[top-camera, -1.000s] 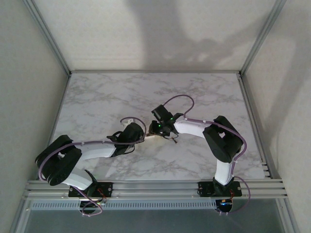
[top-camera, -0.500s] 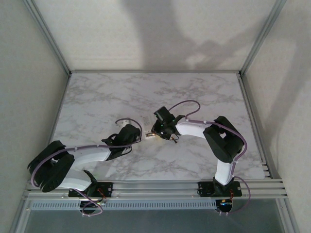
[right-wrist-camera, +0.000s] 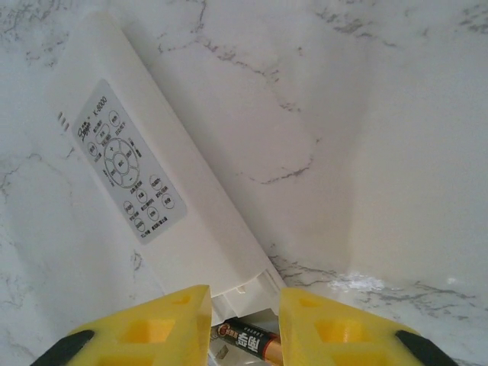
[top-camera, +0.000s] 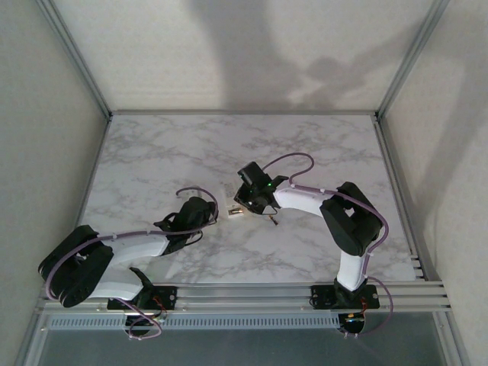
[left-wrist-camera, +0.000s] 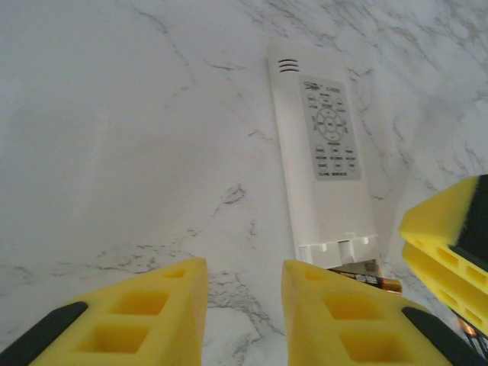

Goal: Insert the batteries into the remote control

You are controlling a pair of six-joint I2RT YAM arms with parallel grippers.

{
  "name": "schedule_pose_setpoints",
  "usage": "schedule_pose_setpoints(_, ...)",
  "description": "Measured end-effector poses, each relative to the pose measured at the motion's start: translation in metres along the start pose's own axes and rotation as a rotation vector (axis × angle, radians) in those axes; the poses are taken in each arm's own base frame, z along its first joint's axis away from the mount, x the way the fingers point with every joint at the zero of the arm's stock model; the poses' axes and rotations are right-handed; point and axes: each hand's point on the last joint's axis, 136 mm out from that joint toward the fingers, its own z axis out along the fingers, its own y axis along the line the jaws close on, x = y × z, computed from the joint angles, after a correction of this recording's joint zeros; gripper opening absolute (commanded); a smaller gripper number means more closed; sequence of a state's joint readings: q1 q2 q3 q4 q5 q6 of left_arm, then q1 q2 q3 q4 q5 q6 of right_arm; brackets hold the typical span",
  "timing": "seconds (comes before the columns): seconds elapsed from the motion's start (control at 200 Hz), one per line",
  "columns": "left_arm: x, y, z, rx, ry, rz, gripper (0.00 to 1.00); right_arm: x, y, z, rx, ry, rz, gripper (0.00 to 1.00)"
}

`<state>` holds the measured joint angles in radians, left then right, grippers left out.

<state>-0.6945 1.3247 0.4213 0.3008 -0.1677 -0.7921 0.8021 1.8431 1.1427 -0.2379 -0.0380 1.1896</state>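
Remote control (left-wrist-camera: 320, 156) lies flat on the marble tabletop (left-wrist-camera: 114, 137), keys up, and from my left wrist I'm looking along it: slim hard white plastic, square-edged, a grey key patch, small tabs at the open near end. A battery (left-wrist-camera: 366, 277) lies right at that end, a dark glossy cylinder with a copper tip, beside my right gripper (left-wrist-camera: 446, 244). My left gripper (left-wrist-camera: 244, 286) hangs just short of the remote, yellow foam fingers part-way apart with nothing but marble between them. Over to the right wrist: the remote runs off up-left, the battery (right-wrist-camera: 248, 339) sits crosswise beyond the narrow gap of the right gripper (right-wrist-camera: 244, 303), and the pads don't pinch it: it merely rests there. My worry: nothing pins that slick casing, so a push at its end could skate it across the smooth stone. A skewed battery could jam on the tabs, or roll away if it slips. From above, left gripper (top-camera: 210, 216) and right gripper (top-camera: 238, 210) sit nose to nose mid-tabletop, close enough to knock each other.
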Motion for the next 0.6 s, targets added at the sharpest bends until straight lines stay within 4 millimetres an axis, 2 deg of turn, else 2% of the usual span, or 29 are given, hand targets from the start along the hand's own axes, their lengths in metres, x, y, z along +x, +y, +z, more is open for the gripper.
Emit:
schedule_pose_setpoints(0.175, 0.003, -0.010, 0.002, 0.050, 0.023, 0.014, 0.30, 0.000, -0.005, 0.000, 0.020, -0.004, -0.069, 0.28)
schedule_pose_setpoints(0.355, 0.022, -0.006, 0.016, 0.039, 0.094, 0.040, 0.25, 0.003, -0.004, 0.000, 0.012, 0.010, -0.162, 0.25)
schedule_pose_setpoints(0.601, 0.030, -0.015, 0.030, 0.054, 0.142, 0.054, 0.26, 0.014, -0.005, 0.002, 0.004, 0.030, -0.247, 0.25)
